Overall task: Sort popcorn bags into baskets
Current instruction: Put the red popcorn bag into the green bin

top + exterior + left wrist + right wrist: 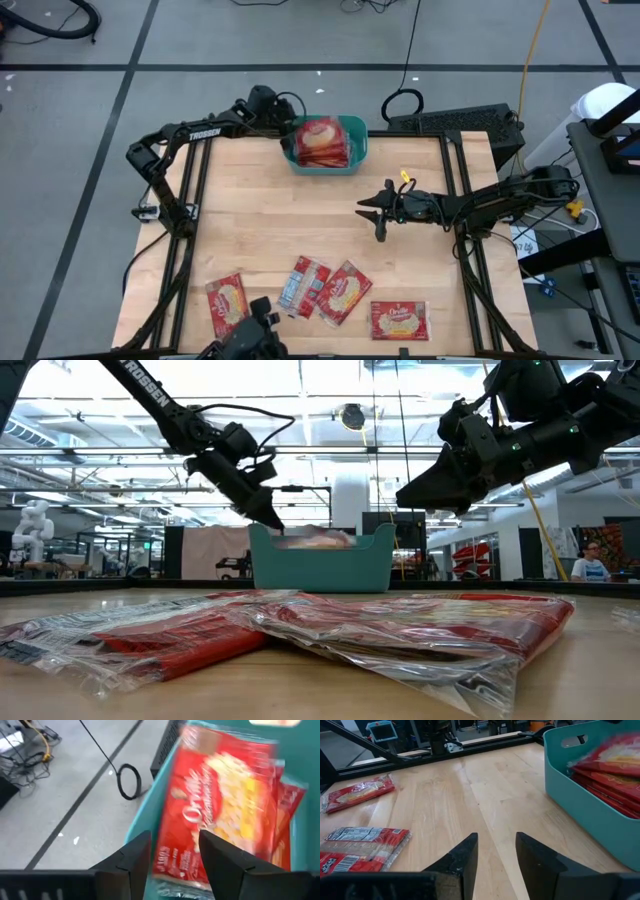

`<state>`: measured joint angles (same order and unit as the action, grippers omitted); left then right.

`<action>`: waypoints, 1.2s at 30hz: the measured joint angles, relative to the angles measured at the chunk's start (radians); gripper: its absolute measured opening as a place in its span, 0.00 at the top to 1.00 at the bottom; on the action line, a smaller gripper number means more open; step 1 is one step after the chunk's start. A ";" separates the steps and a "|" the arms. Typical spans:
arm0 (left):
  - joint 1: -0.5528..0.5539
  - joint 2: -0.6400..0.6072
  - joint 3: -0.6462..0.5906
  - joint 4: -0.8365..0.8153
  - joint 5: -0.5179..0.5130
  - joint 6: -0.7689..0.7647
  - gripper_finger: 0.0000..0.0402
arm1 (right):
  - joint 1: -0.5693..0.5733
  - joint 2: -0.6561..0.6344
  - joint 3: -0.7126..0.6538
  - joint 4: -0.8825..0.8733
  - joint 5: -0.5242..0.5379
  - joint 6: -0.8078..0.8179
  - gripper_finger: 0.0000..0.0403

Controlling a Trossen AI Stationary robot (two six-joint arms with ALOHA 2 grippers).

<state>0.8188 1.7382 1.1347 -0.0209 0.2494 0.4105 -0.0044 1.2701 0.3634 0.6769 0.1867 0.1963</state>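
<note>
The teal basket [358,150] [320,570] stands at the table's far edge with a stack of red popcorn bags [322,142] lying in it. My left gripper [286,128] [175,842] hovers over the basket's left rim, open. The top bag [220,800], blurred, is still dropping onto the stack just past its fingers, its near end showing in the gap between them. My right gripper [368,220] [496,840] is open above the bare table middle, right of the basket [580,815]. Several more bags [343,292] lie flat along the near edge.
Flat on the wood near the front edge are one bag at the left [227,303], two overlapping in the middle [303,285] and one at the right [399,320]. Bare wood lies between them and the basket. Black frame rails [195,200] border the table.
</note>
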 joint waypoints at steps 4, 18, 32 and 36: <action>-0.006 0.000 0.000 0.046 -0.012 -0.012 0.55 | 0.000 0.000 0.000 0.000 0.000 0.000 0.68; -0.051 -0.099 0.000 -0.119 -0.086 -0.117 0.65 | 0.002 0.000 0.000 0.000 -0.001 0.009 0.68; -0.212 -0.478 -0.347 -0.122 0.024 -0.169 0.76 | 0.012 0.000 0.000 0.003 0.065 0.101 0.68; -0.320 -0.589 -0.526 0.003 0.019 -0.185 0.76 | 0.029 0.000 0.000 0.004 0.146 0.143 0.68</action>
<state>0.4991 1.1487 0.6086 -0.0183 0.2681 0.2253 0.0245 1.2701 0.3634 0.6809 0.3326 0.3395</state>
